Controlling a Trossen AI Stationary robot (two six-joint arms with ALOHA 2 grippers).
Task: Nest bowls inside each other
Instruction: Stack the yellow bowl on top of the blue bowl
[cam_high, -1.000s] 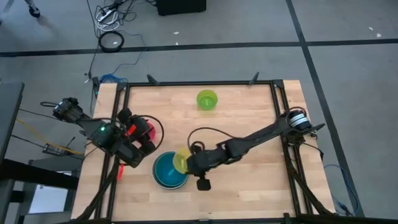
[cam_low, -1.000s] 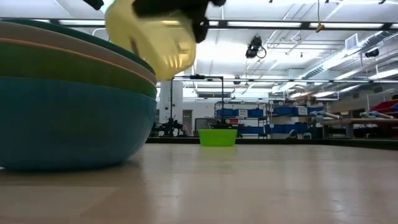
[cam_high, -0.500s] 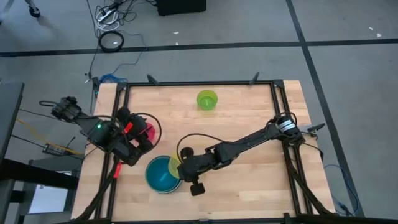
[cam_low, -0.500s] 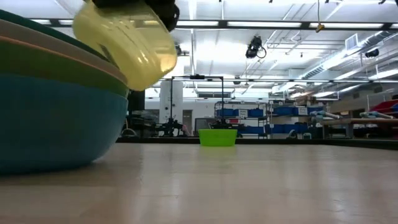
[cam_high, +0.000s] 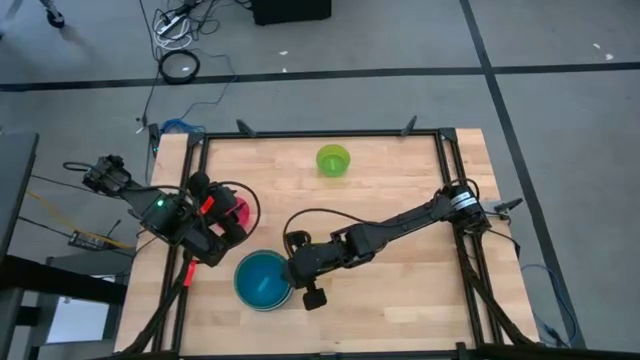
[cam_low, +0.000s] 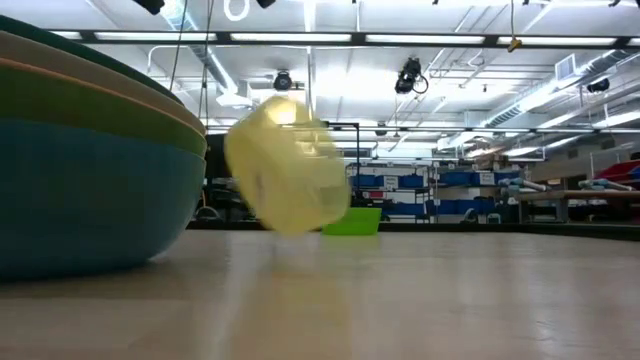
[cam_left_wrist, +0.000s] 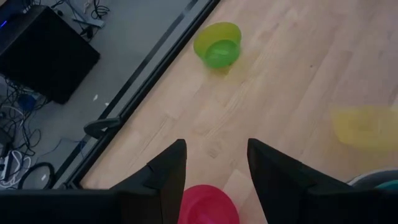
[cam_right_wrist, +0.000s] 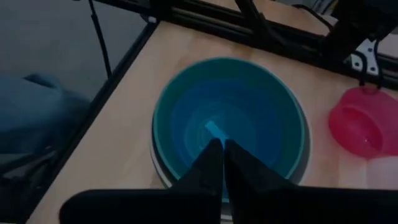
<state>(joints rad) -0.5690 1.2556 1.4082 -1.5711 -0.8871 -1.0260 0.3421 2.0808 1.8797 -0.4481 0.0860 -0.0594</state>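
A stack of nested bowls with a teal outer bowl (cam_high: 263, 282) stands near the table's front left. My right gripper (cam_right_wrist: 221, 152) hangs shut above its right rim (cam_high: 290, 267) with nothing in it. A yellow bowl (cam_low: 288, 180) is blurred and tipped on its side just right of the stack, free of both grippers; my right arm hides it in the high view. A pink-red bowl (cam_high: 238, 210) rests on the table under my left gripper (cam_left_wrist: 214, 165), which is open above it. A lime green bowl (cam_high: 333, 160) sits at the far middle.
A black frame (cam_high: 320, 133) runs round the table's edges. Bare wood lies between the stack and the lime green bowl and across the table's right half. My right arm (cam_high: 400, 225) stretches across the middle, with a cable looped above it.
My right gripper carried the yellow bowl left over the stack's rim, and the stack slid a little toward the table's left edge. The bowl has left the gripper and dropped, tipped over, beside the stack. The gripper has risen out of the low view.
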